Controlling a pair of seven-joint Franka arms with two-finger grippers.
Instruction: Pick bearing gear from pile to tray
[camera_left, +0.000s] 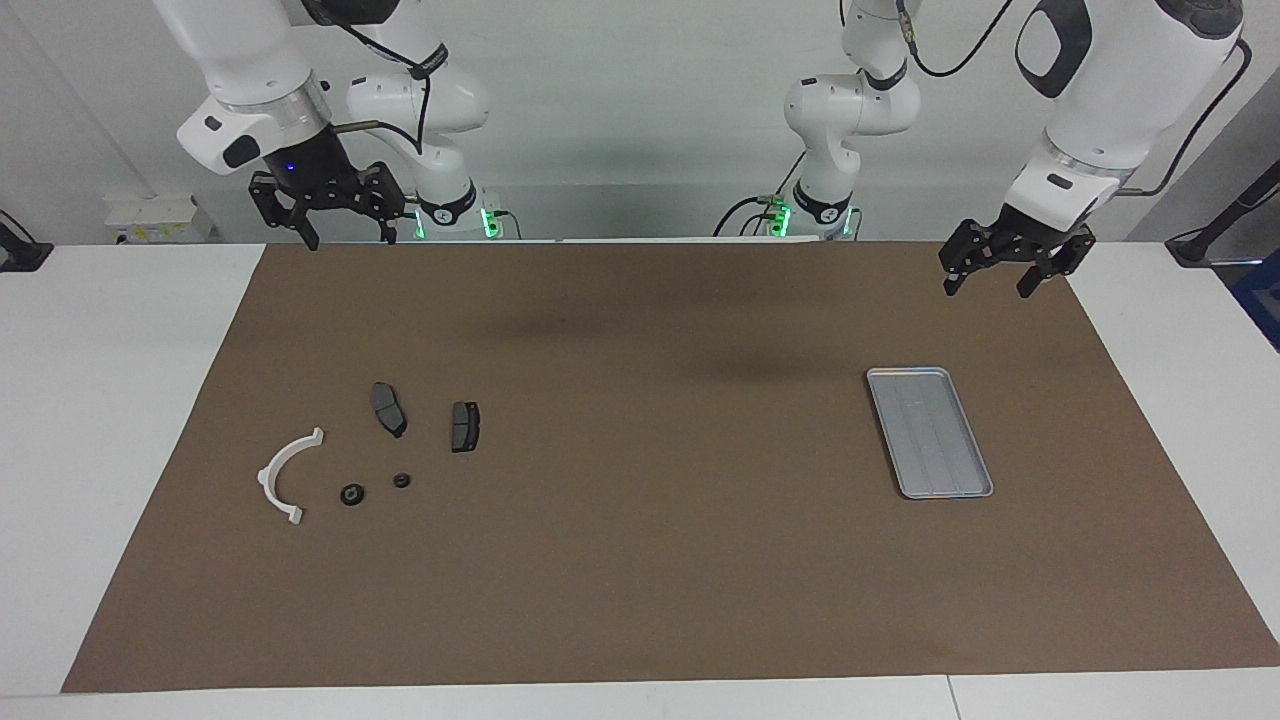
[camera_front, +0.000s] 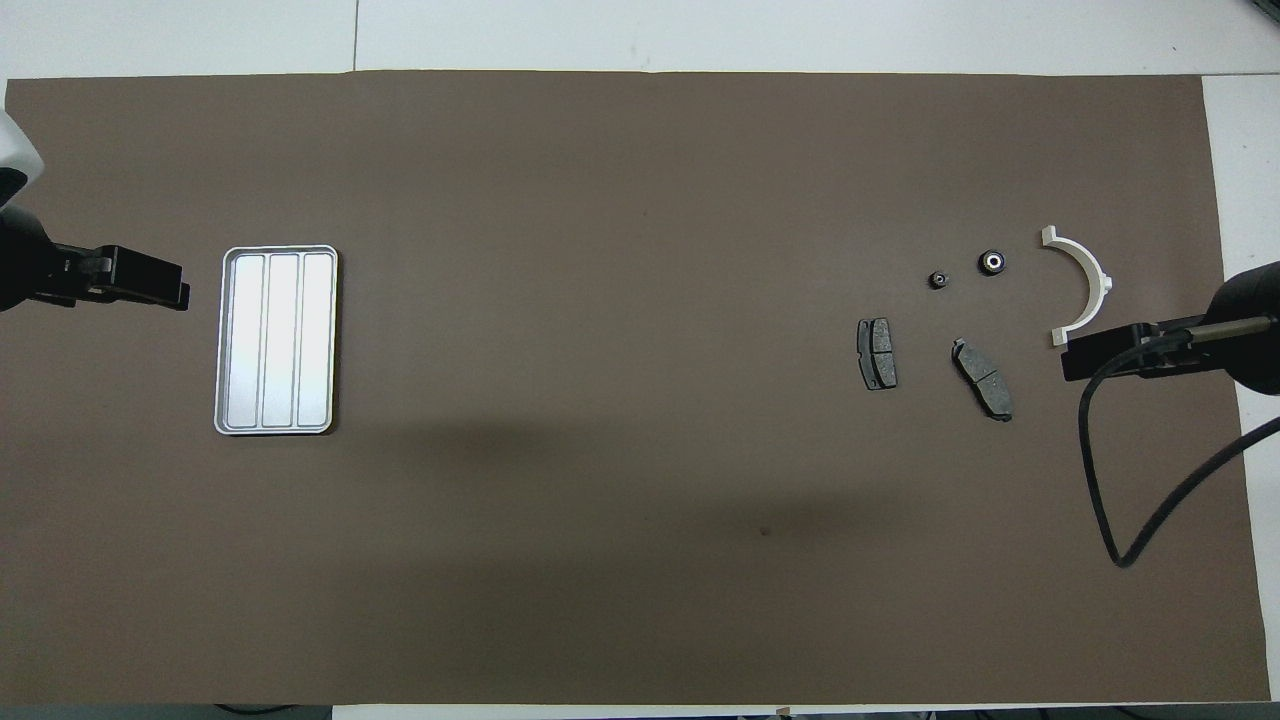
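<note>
Surface: a white table (camera_left: 120, 420) is covered by a brown mat (camera_left: 640, 560), on which all parts are laid.
Tray: the tray (camera_left: 975, 492), ridged silver metal with a raised rim, is set toward the left arm's end of the table; nothing is seen in it.
Left gripper: the left gripper (camera_left: 1008, 272) is held in the air over the mat's edge, level with the tray; its jaws are spread wide and nothing is gripped.
Right gripper: the right gripper (camera_left: 345, 228) is raised over the mat's edge at the right arm's end; its jaws are likewise spread and empty.
Pile: the pile is scattered loosely toward the right arm's end, well apart from the tray.
White arc (camera_left: 283, 475): judged light, stiff plastic.
Grey plates (camera_left: 388, 408): two flat pads, lying nearest the robots within the pile.
Bearing gear: the larger black round piece (camera_left: 352, 494) is taken for the target, with a smaller round piece (camera_left: 402, 481) near it. It is judged small, rigid, probably smooth metal, and liable to roll or slip.
Hold: a pinch across the outer rim from above is advised, with the fingers closed squarely.
</note>
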